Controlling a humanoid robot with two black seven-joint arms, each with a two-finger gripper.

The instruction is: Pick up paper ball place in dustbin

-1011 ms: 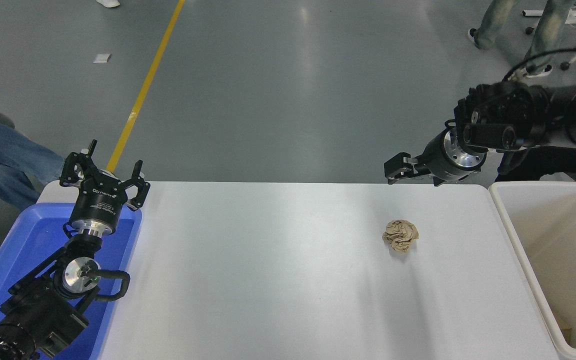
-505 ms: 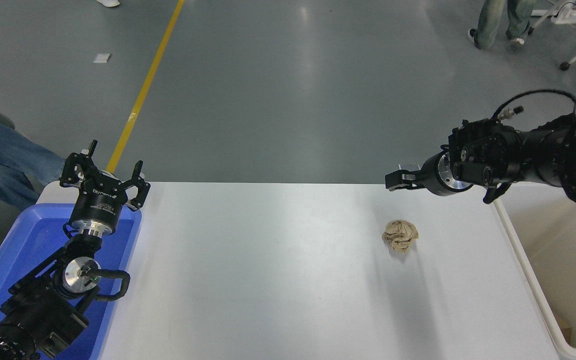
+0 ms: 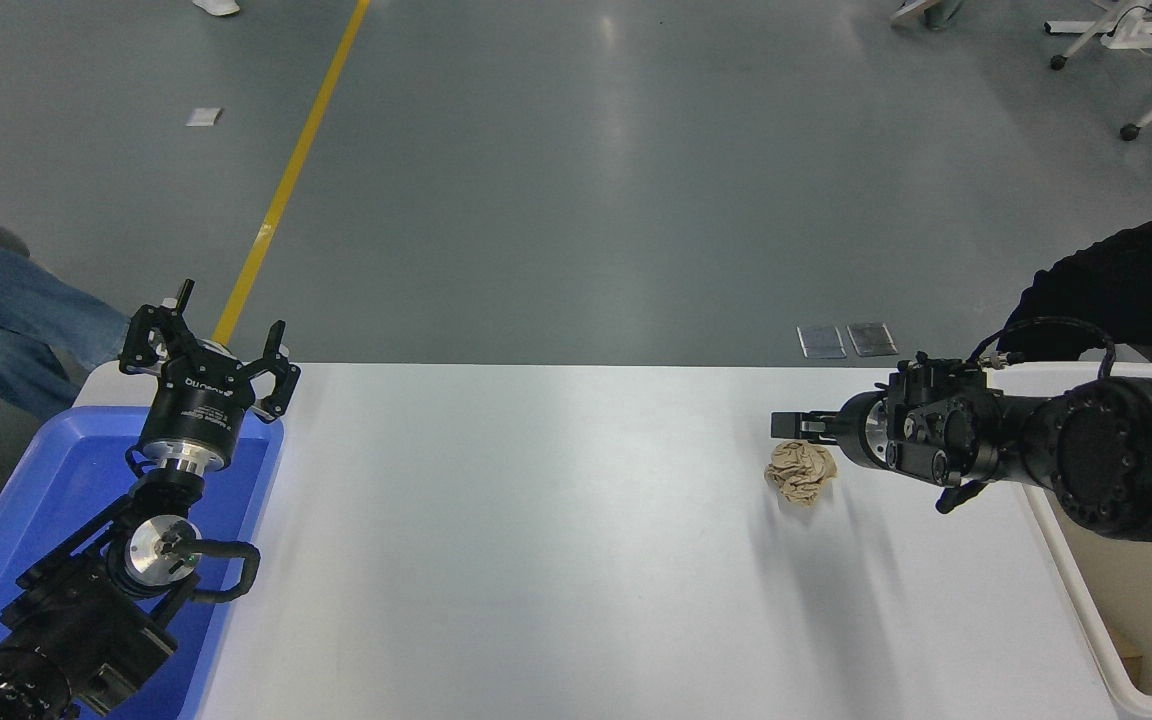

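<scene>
The tan-brown paper ball (image 3: 801, 472) lies on the white table (image 3: 536, 540), right of the middle. My right gripper (image 3: 786, 422) reaches in from the right, pointing left, and sits low just behind the ball's top edge, very close to it. I see it edge-on. The cream-white dustbin (image 3: 1091, 610) stands at the table's right end, partly covered by my right arm. My left gripper (image 3: 206, 345) is open and empty, parked over the blue tray (image 3: 26, 500) at the lower left.
A person's black sleeve (image 3: 1116, 290) is at the right edge behind the dustbin. A leg in blue jeans (image 3: 6, 300) is at the far left. Two small floor plates (image 3: 846, 340) lie beyond the table's far edge.
My right arm has come down from above the table's far edge to just behind the paper ball. The ball and left arm have not moved. The legs at the top right have left.
</scene>
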